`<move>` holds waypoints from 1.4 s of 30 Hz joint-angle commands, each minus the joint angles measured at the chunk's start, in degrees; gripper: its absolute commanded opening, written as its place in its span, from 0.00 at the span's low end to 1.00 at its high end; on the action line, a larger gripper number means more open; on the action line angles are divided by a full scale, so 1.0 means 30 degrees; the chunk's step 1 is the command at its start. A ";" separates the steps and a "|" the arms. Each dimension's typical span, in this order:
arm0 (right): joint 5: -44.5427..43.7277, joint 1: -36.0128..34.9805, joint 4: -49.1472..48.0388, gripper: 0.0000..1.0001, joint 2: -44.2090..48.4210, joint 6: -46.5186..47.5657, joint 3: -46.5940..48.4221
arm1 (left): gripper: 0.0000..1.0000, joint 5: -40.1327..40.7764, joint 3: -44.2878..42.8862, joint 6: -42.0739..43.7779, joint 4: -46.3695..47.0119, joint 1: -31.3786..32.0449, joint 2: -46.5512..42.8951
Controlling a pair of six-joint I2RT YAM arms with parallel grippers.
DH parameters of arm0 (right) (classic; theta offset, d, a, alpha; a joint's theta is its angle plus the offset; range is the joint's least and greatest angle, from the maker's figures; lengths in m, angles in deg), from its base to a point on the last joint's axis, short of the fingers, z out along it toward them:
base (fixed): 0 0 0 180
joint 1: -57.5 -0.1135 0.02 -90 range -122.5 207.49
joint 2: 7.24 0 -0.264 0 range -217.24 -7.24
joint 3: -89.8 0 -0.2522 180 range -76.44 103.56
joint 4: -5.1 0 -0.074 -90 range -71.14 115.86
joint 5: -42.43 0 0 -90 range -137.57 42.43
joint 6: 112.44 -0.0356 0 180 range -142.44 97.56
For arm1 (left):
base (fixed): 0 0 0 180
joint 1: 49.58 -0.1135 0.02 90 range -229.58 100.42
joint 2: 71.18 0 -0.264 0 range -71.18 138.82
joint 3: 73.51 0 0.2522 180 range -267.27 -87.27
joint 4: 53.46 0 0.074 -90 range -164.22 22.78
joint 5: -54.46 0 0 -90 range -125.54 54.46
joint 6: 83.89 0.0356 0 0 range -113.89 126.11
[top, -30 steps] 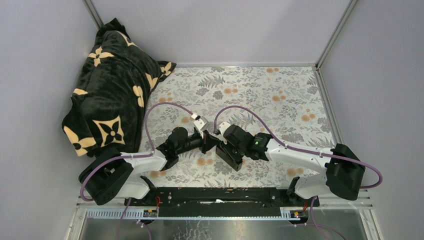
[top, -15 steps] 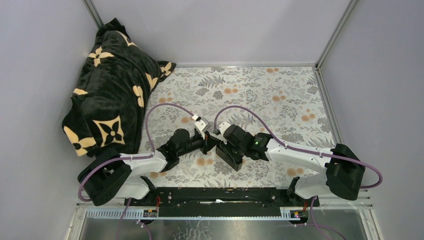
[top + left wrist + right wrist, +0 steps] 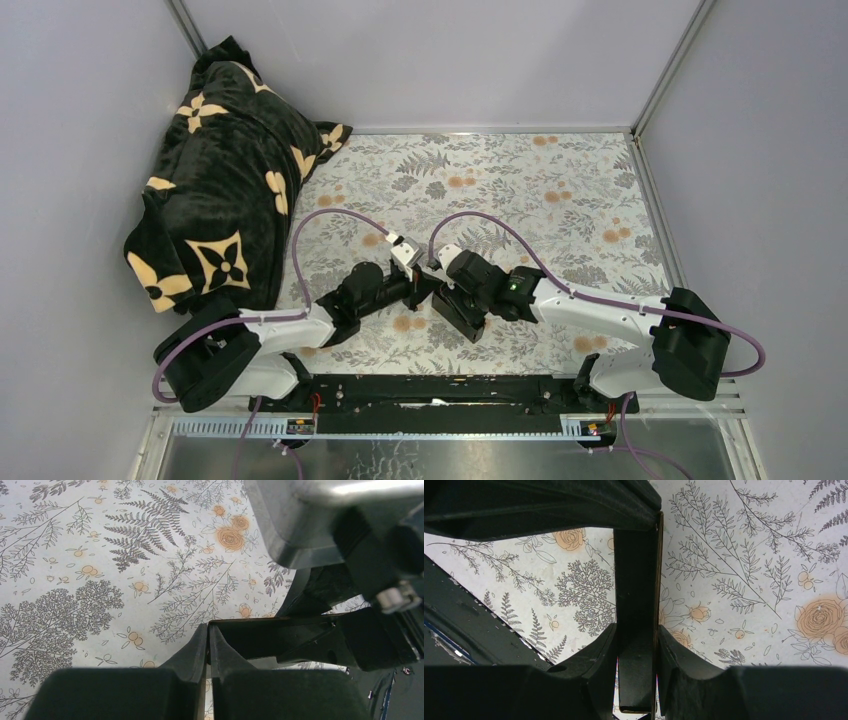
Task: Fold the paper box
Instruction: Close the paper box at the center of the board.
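Observation:
The paper box (image 3: pixel 463 316) is a small matte black card shape held between both grippers just above the floral cloth, near the table's front middle. My left gripper (image 3: pixel 420 286) is pinched shut on the corner of one thin flap; in the left wrist view the flap (image 3: pixel 270 637) runs off to the right from the closed gripper (image 3: pixel 208 629). From the right, my right gripper (image 3: pixel 449 291) is partly open across a folded wall of the box (image 3: pixel 636 580), one finger (image 3: pixel 605 647) on each side, in the right gripper (image 3: pixel 636 628) view.
A black plush blanket with cream flowers (image 3: pixel 220 180) is heaped at the back left. The floral tablecloth (image 3: pixel 540 190) covers the table. Grey walls close in the left, back and right sides. Purple cables (image 3: pixel 330 215) arch over both wrists.
My left gripper has stayed shut on the flap's corner and its arm has shifted slightly. The right arm and its grip are unchanged.

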 commanded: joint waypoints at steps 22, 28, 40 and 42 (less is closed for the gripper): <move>-0.1276 -0.0356 0.0162 0.14 0.0007 -0.0848 -0.0061 | 0.07 0.1964 0.1495 -0.0357 0.1389 0.1010 -0.0685; -0.1408 -0.0356 0.0146 0.14 -0.0024 -0.0927 -0.0017 | 0.07 0.2319 0.1823 -0.0569 0.1801 0.1198 -0.0541; -0.1405 -0.0356 0.0086 0.14 -0.0029 -0.1018 -0.0050 | 0.07 0.2655 0.2181 -0.0833 0.2389 0.1424 0.0061; -0.1383 -0.0356 0.0080 0.14 -0.0027 -0.1022 -0.0024 | 0.07 0.2684 0.2181 -0.0812 0.2395 0.1449 0.0077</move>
